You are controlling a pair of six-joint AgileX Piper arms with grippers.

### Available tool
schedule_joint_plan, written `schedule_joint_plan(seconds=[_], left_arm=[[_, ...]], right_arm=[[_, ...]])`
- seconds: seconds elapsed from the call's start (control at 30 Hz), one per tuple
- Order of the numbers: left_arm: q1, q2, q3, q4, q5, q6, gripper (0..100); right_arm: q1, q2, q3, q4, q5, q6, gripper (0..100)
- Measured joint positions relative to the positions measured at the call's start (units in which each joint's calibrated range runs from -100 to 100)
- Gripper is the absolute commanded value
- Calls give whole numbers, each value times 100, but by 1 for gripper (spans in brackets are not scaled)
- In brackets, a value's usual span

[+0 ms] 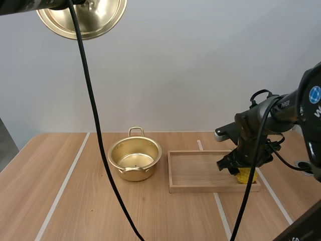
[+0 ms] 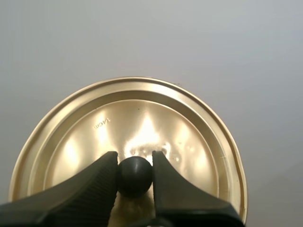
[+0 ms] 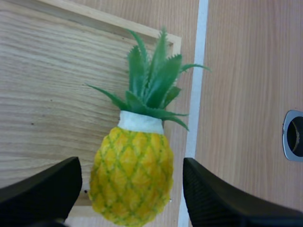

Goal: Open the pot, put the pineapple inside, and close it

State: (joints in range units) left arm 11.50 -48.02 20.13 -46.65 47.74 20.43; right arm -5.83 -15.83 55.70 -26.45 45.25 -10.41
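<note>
Right hand [image 3: 131,163] spread wide, flanking pineapple [image 3: 130,189]

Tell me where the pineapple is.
In the high view the pineapple is at the right end of the wooden tray, right of the pot, between the open fingers of the right gripper.

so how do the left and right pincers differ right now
Left pincer is shut on the lid, by its knob; right pincer is open, fingers either side of the pineapple, not touching. Left holds high above the table; right is low over the tray. Both have black fingers.
</note>
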Motion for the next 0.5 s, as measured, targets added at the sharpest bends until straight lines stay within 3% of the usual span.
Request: schedule_joint_plan(seconds=[0.5], left_arm=[[0,0,0,0,0,0,0]], right_arm=[[-193,394,12,21,-618,29,100]])
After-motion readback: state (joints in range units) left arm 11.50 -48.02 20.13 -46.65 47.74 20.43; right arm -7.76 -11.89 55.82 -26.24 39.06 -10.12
